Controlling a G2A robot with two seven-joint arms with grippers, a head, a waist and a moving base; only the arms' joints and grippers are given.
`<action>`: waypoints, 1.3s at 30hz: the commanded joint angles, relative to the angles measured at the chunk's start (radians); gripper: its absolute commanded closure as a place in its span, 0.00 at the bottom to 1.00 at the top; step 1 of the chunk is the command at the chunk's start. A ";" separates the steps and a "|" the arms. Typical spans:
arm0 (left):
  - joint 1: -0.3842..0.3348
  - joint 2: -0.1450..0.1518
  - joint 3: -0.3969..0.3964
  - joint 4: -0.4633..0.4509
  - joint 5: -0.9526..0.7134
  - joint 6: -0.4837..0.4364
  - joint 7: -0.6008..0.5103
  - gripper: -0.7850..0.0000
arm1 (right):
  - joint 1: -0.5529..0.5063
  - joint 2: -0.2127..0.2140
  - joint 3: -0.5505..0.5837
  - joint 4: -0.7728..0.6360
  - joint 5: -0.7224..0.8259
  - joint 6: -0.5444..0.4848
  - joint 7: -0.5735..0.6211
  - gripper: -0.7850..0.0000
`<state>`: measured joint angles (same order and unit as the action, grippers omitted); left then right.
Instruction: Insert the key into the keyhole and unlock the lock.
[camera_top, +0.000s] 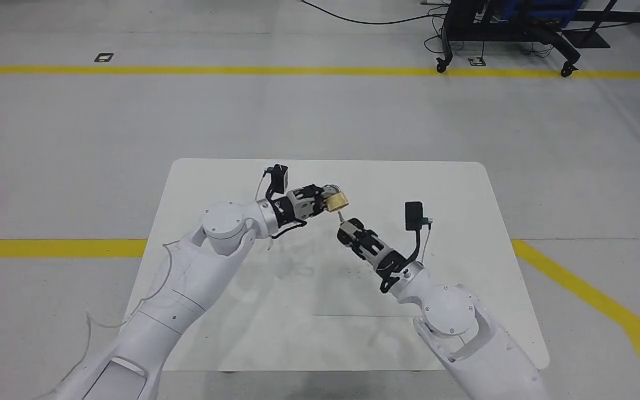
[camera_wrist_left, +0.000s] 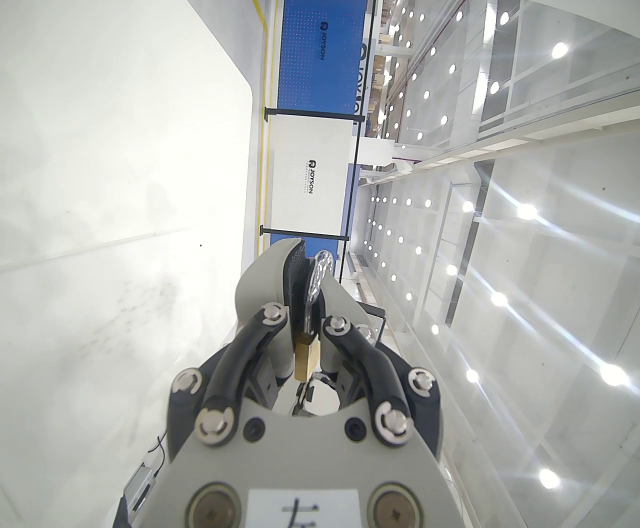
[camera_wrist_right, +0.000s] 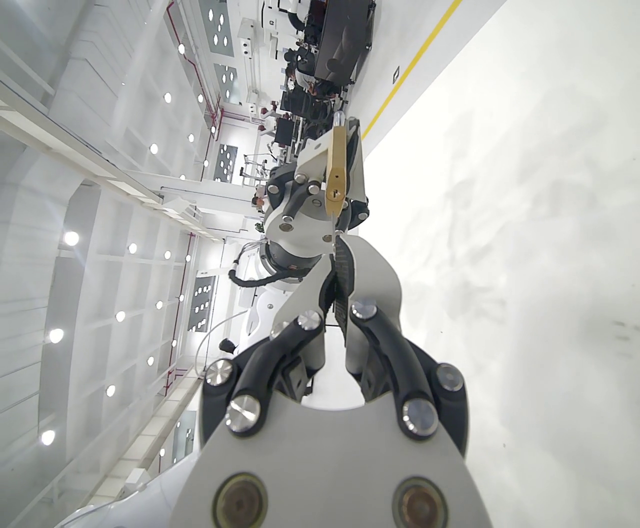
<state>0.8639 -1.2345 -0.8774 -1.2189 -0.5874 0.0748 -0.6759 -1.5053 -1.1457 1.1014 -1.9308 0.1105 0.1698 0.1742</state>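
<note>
Inserting: left end effector (camera_wrist_left: 312, 267) clamps the lock (camera_wrist_right: 336, 165), right end effector (camera_wrist_right: 342, 250) pinches the key (camera_wrist_right: 333, 226) near its keyhole (camera_wrist_right: 334, 192); next, push straight, twist

Left fingers (camera_wrist_left: 265, 292), right fingers (camera_wrist_right: 372, 280) seemingly clamped

One lock (camera_top: 335, 201), one key (camera_wrist_right: 333, 226), one table (camera_top: 455, 300)

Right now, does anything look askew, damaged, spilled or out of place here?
Nothing stands out. The left pincer is shut on the brass lock, held above the white table; the right pincer is shut on the key, whose tip meets the lock's keyhole end. No damage or spill shows.
</note>
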 joint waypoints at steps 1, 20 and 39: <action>0.001 -0.002 -0.001 0.000 0.003 0.001 -0.003 1.00 | 0.004 -0.002 0.002 0.006 0.005 0.001 -0.003 1.00; 0.010 -0.014 -0.023 0.001 0.026 0.010 -0.019 1.00 | 0.005 -0.017 0.014 0.015 0.027 0.003 -0.010 1.00; 0.006 -0.020 -0.060 0.016 0.029 0.029 -0.057 1.00 | 0.007 -0.005 0.059 0.012 0.014 -0.001 0.273 1.00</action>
<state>0.8701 -1.2553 -0.9334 -1.2028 -0.5562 0.1032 -0.7234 -1.4962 -1.1561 1.1488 -1.9167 0.1427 0.1794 0.3715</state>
